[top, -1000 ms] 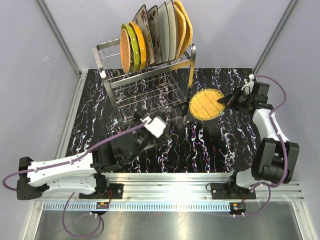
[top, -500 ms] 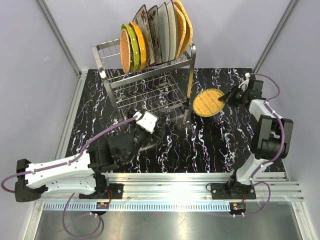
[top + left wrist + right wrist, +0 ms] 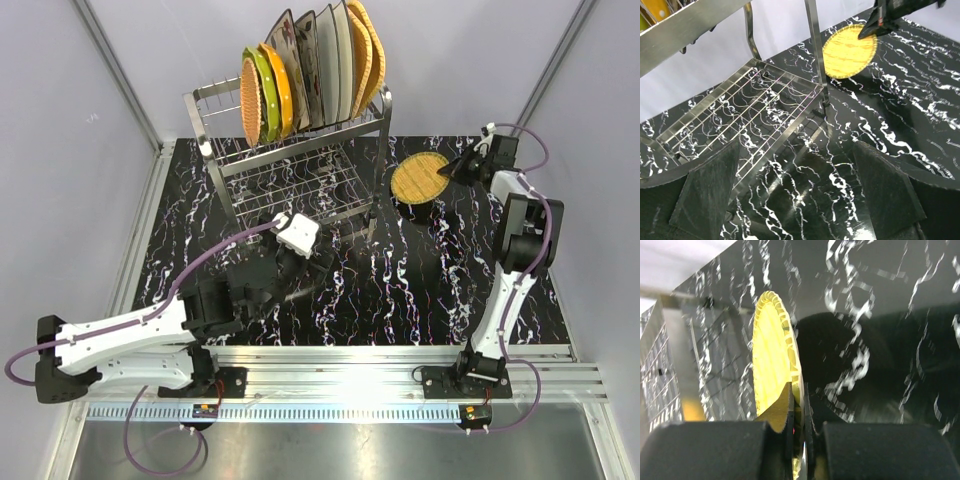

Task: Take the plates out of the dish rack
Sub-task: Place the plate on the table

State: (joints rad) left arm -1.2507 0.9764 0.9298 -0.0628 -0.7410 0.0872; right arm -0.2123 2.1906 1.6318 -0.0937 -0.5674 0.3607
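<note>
Black marbled table (image 3: 440, 290), top view: dish rack (image 3: 290, 175) is seen just left of centre, plates (image 3: 310, 70) stood upright on its top tier; round woven plate (image 3: 420, 178) is held right of it by right gripper (image 3: 453, 177). Left wrist: left gripper (image 3: 797, 147) is spread wide, empty. Right wrist: jaws are clamped on that plate's rim.

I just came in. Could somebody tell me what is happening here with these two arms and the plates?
The right gripper is shut on the rim of a round woven plate and holds it above the black table, to the right of the dish rack. Several other plates stand upright on the rack's top tier. The left gripper is open and empty, high in front of the rack's lower shelf.
</note>
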